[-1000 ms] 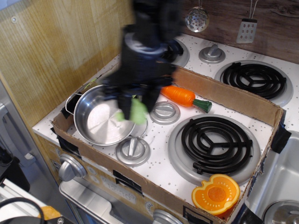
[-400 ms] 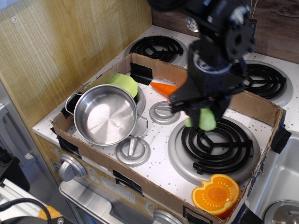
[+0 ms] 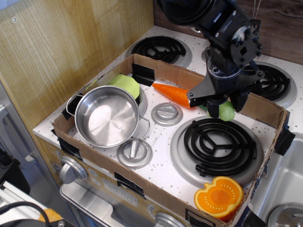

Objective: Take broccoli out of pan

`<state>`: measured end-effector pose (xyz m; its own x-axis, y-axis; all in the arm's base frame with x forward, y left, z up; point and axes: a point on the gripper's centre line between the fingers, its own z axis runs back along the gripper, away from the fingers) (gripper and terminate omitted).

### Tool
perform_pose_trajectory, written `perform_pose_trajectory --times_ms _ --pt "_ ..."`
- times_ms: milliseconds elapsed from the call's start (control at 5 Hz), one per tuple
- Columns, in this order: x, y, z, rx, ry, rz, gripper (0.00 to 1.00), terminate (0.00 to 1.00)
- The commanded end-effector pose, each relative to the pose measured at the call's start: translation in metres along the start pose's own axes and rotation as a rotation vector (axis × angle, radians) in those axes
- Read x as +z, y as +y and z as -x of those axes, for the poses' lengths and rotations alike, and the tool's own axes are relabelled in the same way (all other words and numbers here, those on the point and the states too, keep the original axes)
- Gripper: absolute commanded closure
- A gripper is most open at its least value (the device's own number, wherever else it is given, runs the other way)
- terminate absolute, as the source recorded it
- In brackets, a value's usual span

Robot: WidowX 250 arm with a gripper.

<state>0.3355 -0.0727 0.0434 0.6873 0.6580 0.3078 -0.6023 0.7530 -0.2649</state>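
Observation:
The pan (image 3: 108,116) is a shiny steel pot at the left of the cardboard tray, and its inside shows nothing in it. My black gripper (image 3: 224,109) hangs over the far edge of the front right burner (image 3: 218,145). It is shut on the light green broccoli (image 3: 227,111), which sticks out between the fingers, held above the stove surface and well to the right of the pan.
An orange carrot (image 3: 174,93) lies behind a grey knob disc (image 3: 166,113). A flat yellow-green piece (image 3: 126,85) sits behind the pan. An orange half-slice toy (image 3: 218,196) lies at the front right. The cardboard wall (image 3: 258,106) runs just behind my gripper.
My gripper has carried the broccoli from above the pan's right rim across to the right, then a little back toward the far side of the front burner.

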Motion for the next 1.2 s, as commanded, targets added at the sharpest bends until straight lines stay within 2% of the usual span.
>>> perform_pose_trajectory --times_ms 0,200,600,800,1000 --pt "0.019 -0.013 -0.008 -0.017 -0.016 0.069 0.00 0.00" --pt "0.035 -0.011 -0.009 0.005 -0.023 0.016 0.00 0.00" --pt "0.077 -0.002 -0.017 0.032 -0.093 -0.068 0.00 0.00" --pt "0.090 0.003 -0.021 0.032 -0.099 -0.066 0.00 0.00" --pt "0.092 0.004 -0.021 -0.018 -0.107 -0.040 0.00 0.00"
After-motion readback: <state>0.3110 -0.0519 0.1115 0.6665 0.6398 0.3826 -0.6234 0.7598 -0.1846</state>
